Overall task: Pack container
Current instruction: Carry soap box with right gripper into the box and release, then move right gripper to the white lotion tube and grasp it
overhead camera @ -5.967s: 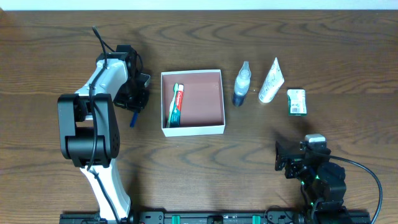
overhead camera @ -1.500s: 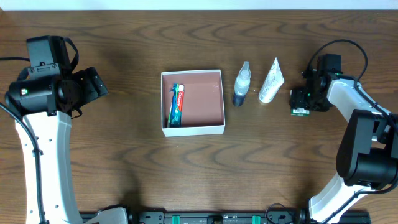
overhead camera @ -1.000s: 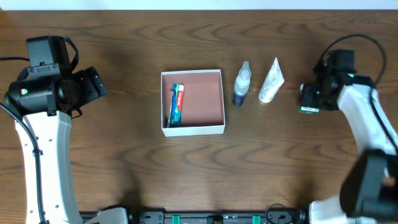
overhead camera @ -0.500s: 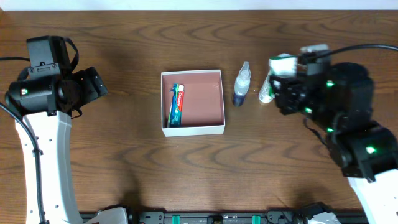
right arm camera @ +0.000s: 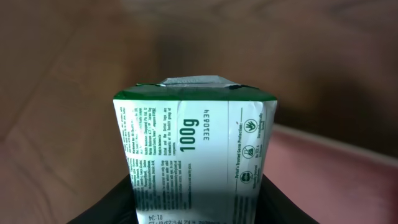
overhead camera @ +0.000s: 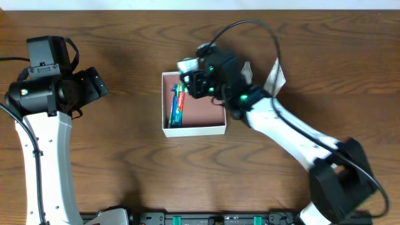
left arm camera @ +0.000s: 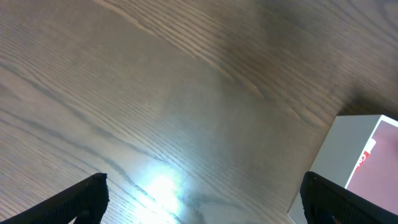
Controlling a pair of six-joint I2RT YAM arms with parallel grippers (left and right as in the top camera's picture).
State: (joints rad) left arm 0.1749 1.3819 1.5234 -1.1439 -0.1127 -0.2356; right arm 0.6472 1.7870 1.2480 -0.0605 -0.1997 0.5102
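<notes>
The container (overhead camera: pixel 195 130) is a shallow white-walled box with a pinkish-brown floor, mid-table. A toothpaste tube (overhead camera: pixel 177 107) lies along its left wall. My right gripper (overhead camera: pixel 191 79) hovers over the container's back left corner, shut on a green-and-white packet (overhead camera: pixel 185 65). In the right wrist view the packet (right arm camera: pixel 196 149) fills the middle between the dark fingers (right arm camera: pixel 109 205), with the pink container floor (right arm camera: pixel 348 180) below right. My left gripper (overhead camera: pixel 95 85) is far to the left, open and empty (left arm camera: pixel 205 202), over bare wood; the container's corner (left arm camera: pixel 345 146) shows at the right.
A white tube (overhead camera: pixel 275 74) lies right of the container. A spray bottle (overhead camera: pixel 245 70) stands beside it, partly hidden by my right arm. The right arm stretches diagonally from the front right across the table.
My right arm has swung left with the packet, from above the white tube to above the container's back left corner. The left arm has risen and opened its gripper.
</notes>
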